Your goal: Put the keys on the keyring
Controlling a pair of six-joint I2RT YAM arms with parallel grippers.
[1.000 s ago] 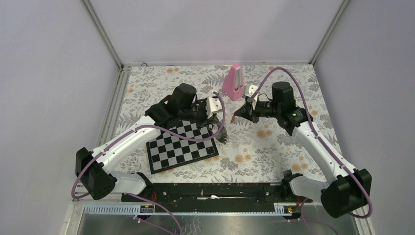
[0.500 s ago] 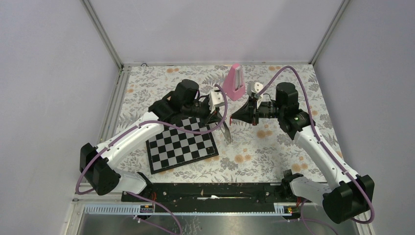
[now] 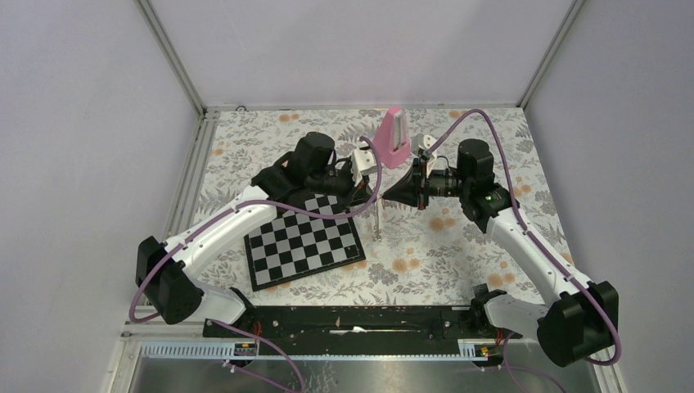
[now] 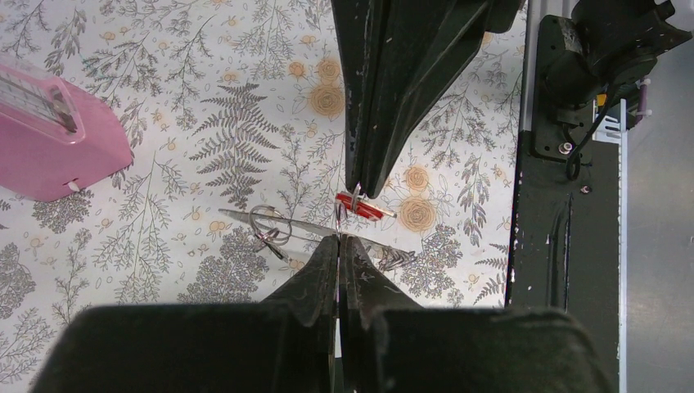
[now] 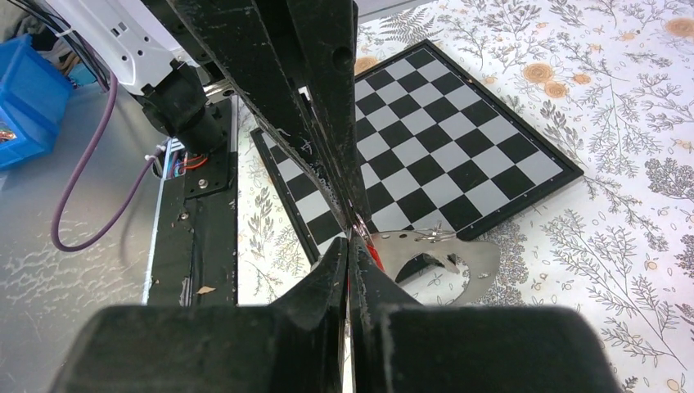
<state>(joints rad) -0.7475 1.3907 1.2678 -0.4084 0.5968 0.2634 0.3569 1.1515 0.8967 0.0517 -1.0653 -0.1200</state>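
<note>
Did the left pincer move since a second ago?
Yes. The left pincer has moved only slightly and is still near the chessboard corner.

No legible text or markings

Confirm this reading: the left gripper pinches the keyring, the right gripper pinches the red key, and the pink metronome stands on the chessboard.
Wrong on one point: the pink metronome stands on the floral cloth, off the chessboard, as the top view shows. The rest holds: the left gripper pinches the keyring and the right gripper pinches the red key.
</note>
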